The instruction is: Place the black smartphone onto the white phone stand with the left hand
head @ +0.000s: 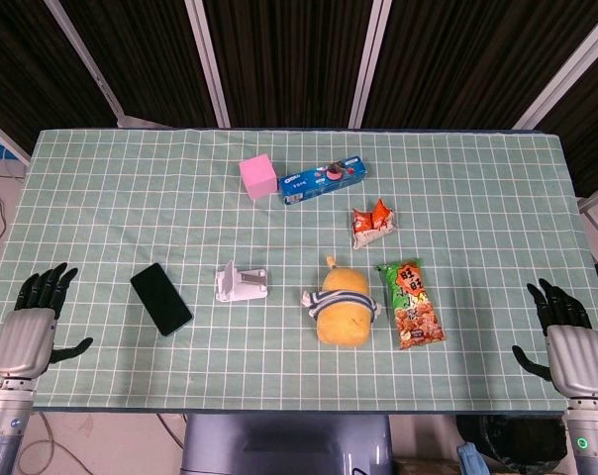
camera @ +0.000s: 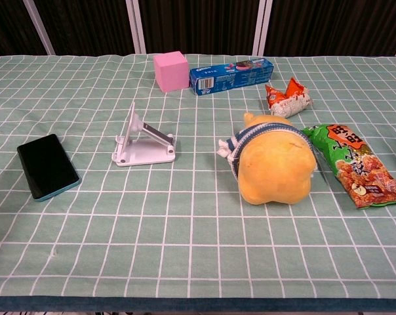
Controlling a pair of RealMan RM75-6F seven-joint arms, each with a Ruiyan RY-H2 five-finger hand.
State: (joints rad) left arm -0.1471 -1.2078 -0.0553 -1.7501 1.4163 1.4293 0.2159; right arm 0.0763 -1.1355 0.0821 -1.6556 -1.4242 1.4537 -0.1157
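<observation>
The black smartphone lies flat, screen up, on the green checked tablecloth, untouched and lying at an angle to the grid lines. The white phone stand sits just beside it at 3 o'clock, apart from it, with its back plate raised and nothing resting on it. In the chest view the black smartphone appears at 9 o'clock from the white phone stand.

The left hand is at 9 o'clock from the phone, at the table's near left edge, well apart from it. Its fingers are spread and hold nothing. The right hand is at the near right edge, fingers likewise spread and empty. Neither hand appears in the chest view.

From the stand: a yellow plush toy lies at 3 o'clock; a green snack bag lies just beyond the toy. An orange snack packet lies at 2 o'clock. A pink cube stands at 12 o'clock, with a blue cookie box just beside it.
</observation>
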